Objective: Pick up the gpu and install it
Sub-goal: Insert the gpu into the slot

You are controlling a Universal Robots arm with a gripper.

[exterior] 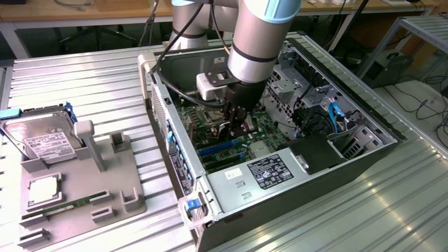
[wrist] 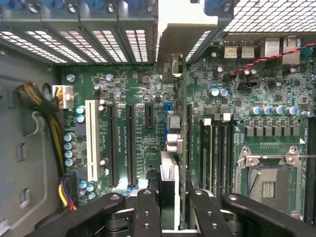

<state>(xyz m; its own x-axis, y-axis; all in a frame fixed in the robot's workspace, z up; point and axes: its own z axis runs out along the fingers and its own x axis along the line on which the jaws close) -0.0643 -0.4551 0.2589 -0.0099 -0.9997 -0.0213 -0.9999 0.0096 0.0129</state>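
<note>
In the wrist view I see the gpu (wrist: 174, 143) edge-on, a thin card with small parts along its side. It runs from my gripper (wrist: 173, 196) to its silver bracket (wrist: 170, 47) at the case's rear wall. The black fingers (wrist: 148, 207) are shut on the card's near end. The card stands upright over the green motherboard (wrist: 133, 89), between the long black slots (wrist: 131, 143) and the RAM slots (wrist: 217, 148). I cannot tell whether it touches a slot. In the exterior view the gripper (exterior: 236, 126) reaches down inside the open computer case (exterior: 162, 113).
A power supply (exterior: 269, 170) fills the case's near end, with drive bays and blue cables (exterior: 334, 115) toward the exterior view's right. On the exterior view's left, a grey tray (exterior: 105, 194) holds a hard drive (exterior: 42, 139), a CPU (exterior: 43, 189) and a RAM stick (exterior: 63, 207).
</note>
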